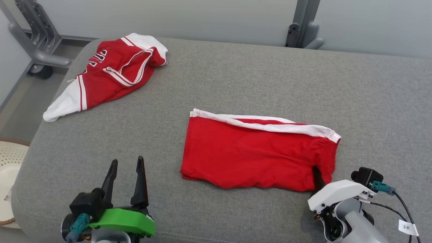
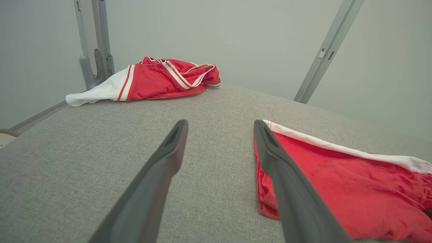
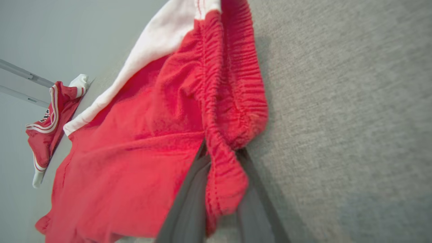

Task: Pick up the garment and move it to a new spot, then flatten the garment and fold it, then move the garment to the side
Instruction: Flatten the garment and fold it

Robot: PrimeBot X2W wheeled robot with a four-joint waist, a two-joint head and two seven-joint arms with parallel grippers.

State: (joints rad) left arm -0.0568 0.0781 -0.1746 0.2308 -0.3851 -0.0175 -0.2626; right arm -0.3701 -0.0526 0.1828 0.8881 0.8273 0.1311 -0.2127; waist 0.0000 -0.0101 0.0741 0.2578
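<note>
Red cloth shorts (image 1: 256, 152) with a white side stripe lie flat in the middle of the grey fabric cushion (image 1: 236, 74). The right gripper (image 3: 222, 158) pinches their elastic waistband corner between its 2 fingers (image 3: 189, 202). The left gripper (image 1: 127, 160) stands wide open and empty, to their left.

Folded red fabric shorts (image 1: 256, 155): I see plain red, white side band.
Crumpled red-and-white jersey (image 1: 114, 74): white striped trim.
Grey woven cushion (image 1: 236, 77): uniform grey.
</note>
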